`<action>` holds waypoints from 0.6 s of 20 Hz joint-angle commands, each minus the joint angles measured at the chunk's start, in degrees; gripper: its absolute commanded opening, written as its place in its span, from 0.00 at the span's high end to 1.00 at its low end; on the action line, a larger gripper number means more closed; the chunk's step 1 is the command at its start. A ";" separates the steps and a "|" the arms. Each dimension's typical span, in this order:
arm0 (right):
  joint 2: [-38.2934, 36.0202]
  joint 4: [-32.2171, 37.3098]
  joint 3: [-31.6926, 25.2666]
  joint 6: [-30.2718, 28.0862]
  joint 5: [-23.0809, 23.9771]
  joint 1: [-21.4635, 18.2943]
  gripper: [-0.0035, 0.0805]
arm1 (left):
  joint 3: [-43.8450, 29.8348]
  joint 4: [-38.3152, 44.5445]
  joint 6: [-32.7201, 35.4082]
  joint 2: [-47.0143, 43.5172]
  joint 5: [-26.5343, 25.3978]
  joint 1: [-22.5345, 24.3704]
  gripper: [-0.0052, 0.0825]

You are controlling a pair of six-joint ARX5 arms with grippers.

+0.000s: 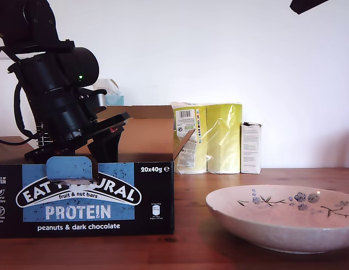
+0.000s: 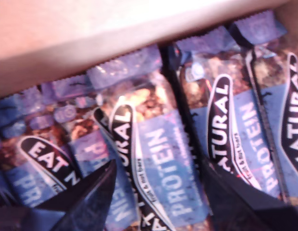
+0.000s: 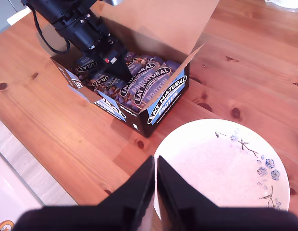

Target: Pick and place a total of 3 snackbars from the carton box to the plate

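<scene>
The carton box [image 1: 84, 197] stands open at the exterior view's left, with several snackbars [image 3: 144, 82] lying side by side inside. My first gripper [image 1: 104, 152] reaches down into the box [image 3: 163, 103]. In the first wrist view it [image 2: 158, 171] is open, its dark fingers [image 2: 91, 197] standing on either side of one snackbar [image 2: 158, 139], just above the wrappers. The plate [image 1: 287, 225] sits bare at the exterior view's right. My second gripper [image 3: 155, 161] hovers high above the plate's rim [image 3: 187, 130], shut with nothing in it.
A yellow plastic-wrapped pack [image 1: 211, 138] and a small white carton [image 1: 251, 147] stand at the wall behind the plate. The box's brown flap [image 3: 158, 24] stands upright. The wooden table's edge [image 3: 29, 163] runs close to the box.
</scene>
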 commanded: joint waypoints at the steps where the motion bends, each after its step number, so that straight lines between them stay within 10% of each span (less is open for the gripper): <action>1: -0.09 0.74 0.68 -0.13 0.00 0.13 0.97 | 0.09 -0.09 -0.24 1.05 0.68 -0.20 0.36; 8: -0.09 2.36 0.68 -0.13 -0.02 0.15 0.97 | 0.09 -1.84 -0.22 2.67 1.53 -0.20 0.42; 12: -0.09 2.32 0.68 -0.13 -0.04 0.15 0.97 | 0.22 -0.98 -0.22 2.78 1.79 -0.24 0.61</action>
